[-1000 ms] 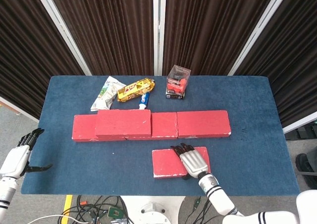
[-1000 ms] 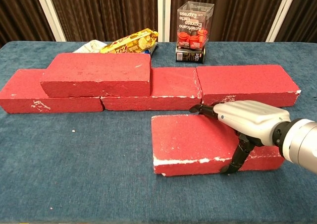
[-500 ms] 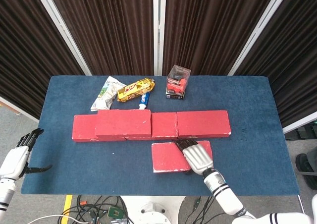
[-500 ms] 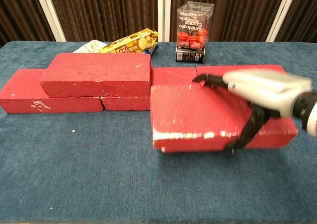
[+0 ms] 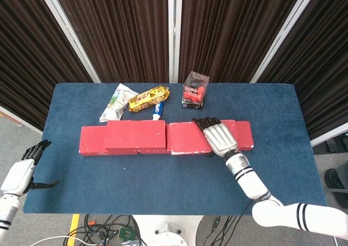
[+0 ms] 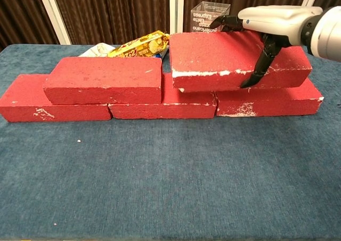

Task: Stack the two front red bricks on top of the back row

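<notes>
My right hand [image 5: 219, 137] [image 6: 273, 19] grips a red brick [image 5: 188, 137] [image 6: 230, 61] from above, thumb down its front face. It holds the brick level over the middle back-row brick [image 6: 160, 106] and the right back-row brick [image 5: 244, 134] [image 6: 277, 102]. I cannot tell whether it touches them. Another red brick [image 5: 135, 134] [image 6: 104, 79] lies stacked across the left back-row brick [image 5: 91, 141] [image 6: 29, 101] and the middle one. My left hand [image 5: 23, 171] hangs open off the table's front left corner, holding nothing.
Behind the row stand a clear box of red items [image 5: 194, 89] [image 6: 205, 18], a yellow snack pack [image 5: 148, 98] [image 6: 139, 43] and a white pouch [image 5: 115, 105]. The blue table [image 5: 163, 180] ends close behind them.
My right hand has lifted the red brick off the front of the table and carried it up and back over the back row. The left hand has barely moved.
</notes>
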